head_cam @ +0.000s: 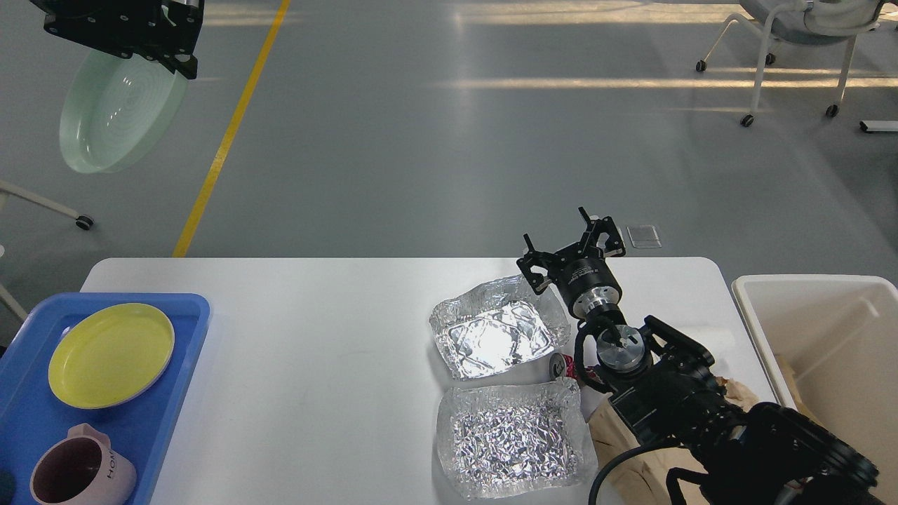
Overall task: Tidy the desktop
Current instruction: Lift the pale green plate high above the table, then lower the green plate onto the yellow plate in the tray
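Gripping the pale green plate (112, 112) by its rim, my left gripper (151, 42) holds it high at far left, clear of the desktop (316, 365) below, presumably bound for the blue tray (189, 308). My right gripper (572, 249) hangs spread and empty above the far foil pan (491, 337).

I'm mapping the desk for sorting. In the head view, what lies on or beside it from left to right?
Blue tray → upper foil tray → right gripper → off-white bin
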`<act>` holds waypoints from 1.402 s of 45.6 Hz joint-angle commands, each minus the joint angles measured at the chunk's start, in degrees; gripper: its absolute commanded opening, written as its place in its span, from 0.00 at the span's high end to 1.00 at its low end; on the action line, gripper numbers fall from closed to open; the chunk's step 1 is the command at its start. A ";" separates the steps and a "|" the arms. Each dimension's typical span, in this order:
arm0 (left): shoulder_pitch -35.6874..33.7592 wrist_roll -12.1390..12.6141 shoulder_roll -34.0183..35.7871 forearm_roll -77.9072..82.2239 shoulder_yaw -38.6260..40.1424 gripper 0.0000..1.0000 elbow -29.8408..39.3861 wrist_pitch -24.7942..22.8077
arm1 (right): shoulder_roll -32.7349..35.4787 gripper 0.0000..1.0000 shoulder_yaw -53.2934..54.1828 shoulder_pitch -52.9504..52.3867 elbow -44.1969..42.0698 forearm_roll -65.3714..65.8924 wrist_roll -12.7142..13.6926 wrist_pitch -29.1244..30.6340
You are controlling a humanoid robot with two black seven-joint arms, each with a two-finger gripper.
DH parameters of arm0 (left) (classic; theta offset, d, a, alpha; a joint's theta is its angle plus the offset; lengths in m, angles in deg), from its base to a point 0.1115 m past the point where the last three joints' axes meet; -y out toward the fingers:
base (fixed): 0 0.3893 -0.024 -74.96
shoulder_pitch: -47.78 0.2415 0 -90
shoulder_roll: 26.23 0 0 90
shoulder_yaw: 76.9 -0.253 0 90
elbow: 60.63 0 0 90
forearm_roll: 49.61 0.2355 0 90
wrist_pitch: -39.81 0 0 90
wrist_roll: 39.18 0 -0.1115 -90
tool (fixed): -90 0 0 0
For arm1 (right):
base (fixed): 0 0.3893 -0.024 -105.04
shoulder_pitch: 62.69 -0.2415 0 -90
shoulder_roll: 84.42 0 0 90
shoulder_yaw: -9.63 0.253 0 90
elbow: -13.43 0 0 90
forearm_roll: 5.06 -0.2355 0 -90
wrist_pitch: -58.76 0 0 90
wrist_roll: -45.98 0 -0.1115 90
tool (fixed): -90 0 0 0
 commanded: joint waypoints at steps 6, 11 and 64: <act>8.87 0.06 1.06 1.08 -6.14 1.00 -4.05 0.02 | 0.00 0.00 0.00 0.00 0.00 -0.02 0.00 0.00; 16.69 0.67 1.68 2.22 -7.55 1.00 -6.25 0.02 | 0.00 0.00 0.00 0.00 0.00 -0.02 0.00 0.00; 53.27 1.20 -3.33 13.65 -3.15 1.00 -11.35 31.45 | 0.00 0.00 0.00 0.00 0.00 -0.02 0.00 0.00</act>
